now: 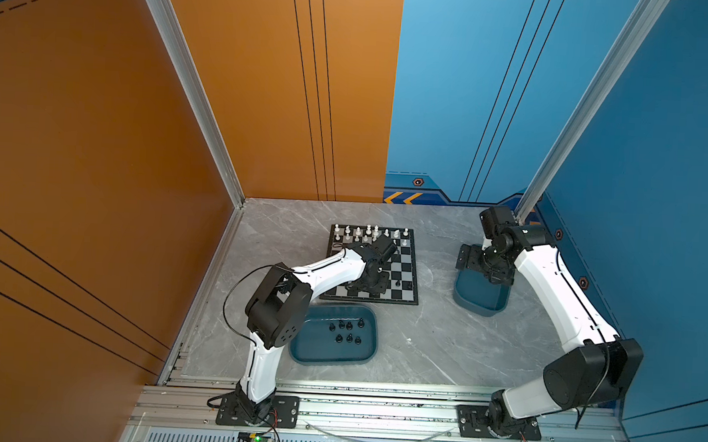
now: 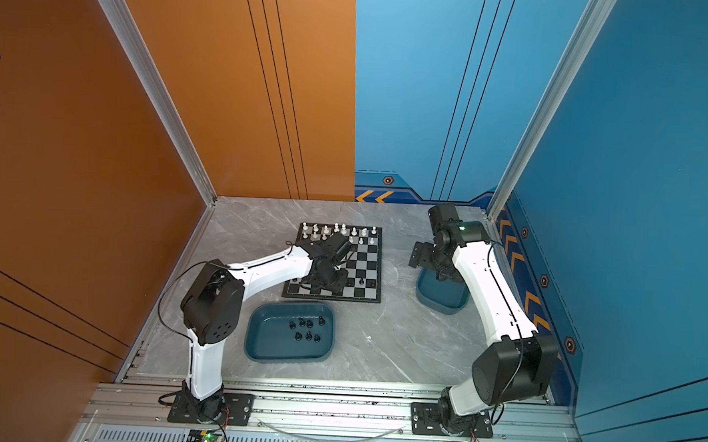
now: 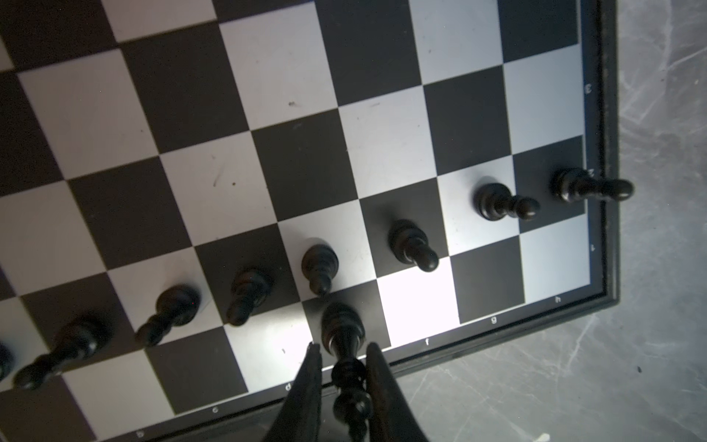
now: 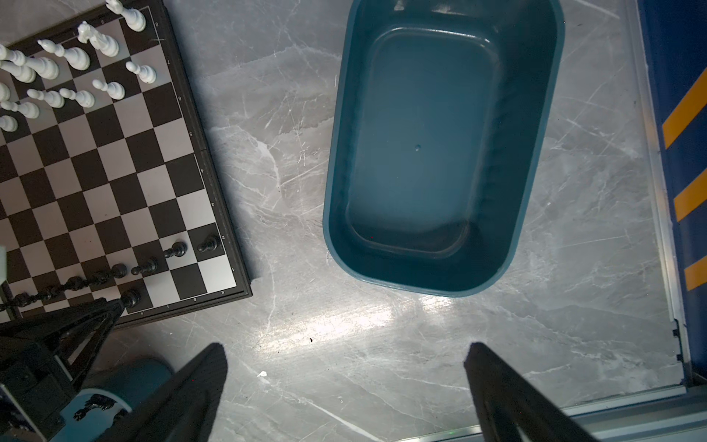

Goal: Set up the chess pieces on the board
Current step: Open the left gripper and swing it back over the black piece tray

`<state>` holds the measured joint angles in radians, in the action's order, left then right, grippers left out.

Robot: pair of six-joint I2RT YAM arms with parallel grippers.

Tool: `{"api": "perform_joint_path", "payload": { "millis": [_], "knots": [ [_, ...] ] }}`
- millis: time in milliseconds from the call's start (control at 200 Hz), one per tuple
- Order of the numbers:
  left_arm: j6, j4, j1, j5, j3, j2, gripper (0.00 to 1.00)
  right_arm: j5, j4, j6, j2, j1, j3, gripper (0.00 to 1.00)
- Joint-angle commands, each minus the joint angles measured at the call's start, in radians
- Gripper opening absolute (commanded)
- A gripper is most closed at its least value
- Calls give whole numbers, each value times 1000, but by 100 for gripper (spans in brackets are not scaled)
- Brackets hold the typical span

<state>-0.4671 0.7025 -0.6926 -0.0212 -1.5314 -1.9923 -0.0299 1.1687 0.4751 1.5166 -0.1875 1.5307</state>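
Left gripper (image 3: 342,346) first: it's down at the near edge of the board (image 3: 267,134), jaws only a crack apart around a tall black piece (image 3: 341,325). That piece stands upright on a dark square about the middle of the near row. There's a sliver of daylight between its stem and one finger (image 3: 310,382), so I read it as straddled, not pinched.

Handling-wise, my take: these chessmen are tiny, hard, glossy plastic with next to no weight, so they're slippery and easy to tip or flick. Best hold is the narrow stem below the knob, squeezed square-on. Any lift should go straight up so the fingers don't clip the neighbours.

Just beyond it, the black pawns (image 3: 413,245) line the next row, all upright as far as I can see. The white pieces (image 1: 368,233) fill the two far rows. A handful of loose black pieces (image 1: 348,332) sit in the near tray (image 1: 333,360), just in front of the board, so the near row has gaps to fill.

Right gripper (image 4: 346,346) is spread wide, holding nothing. It hangs above the table (image 4: 267,191) by the right tray (image 4: 535,172), which looks bare inside.
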Motion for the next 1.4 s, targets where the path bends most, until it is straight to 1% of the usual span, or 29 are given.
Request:
{"api": "perform_joint_path", "payload": {
  "millis": [0,315,596,886,1071,1192,1302,1397],
  "knots": [
    [2,15,10,-2,9,14,26,-27,29,2,10,-3,30,100],
    [-14,15,11,2,7,38,34,-23,30,-6,8,-2,30,100],
    [-20,11,5,-13,-2,75,36,-29,31,-10,-5,1,24,100],
    [-16,14,8,-6,-45,139,41,-28,28,-15,-31,3,22,100],
    [-33,22,35,-48,-36,249,42,-15,18,-13,-53,2,20,100],
    [-46,45,68,-111,10,361,43,3,7,-12,-64,-1,16,100],
    [-67,83,116,-162,102,487,45,15,0,-12,-68,-17,18,100],
    [-97,111,164,-196,224,616,46,18,-4,-13,-70,-43,18,100]
  ]
}}
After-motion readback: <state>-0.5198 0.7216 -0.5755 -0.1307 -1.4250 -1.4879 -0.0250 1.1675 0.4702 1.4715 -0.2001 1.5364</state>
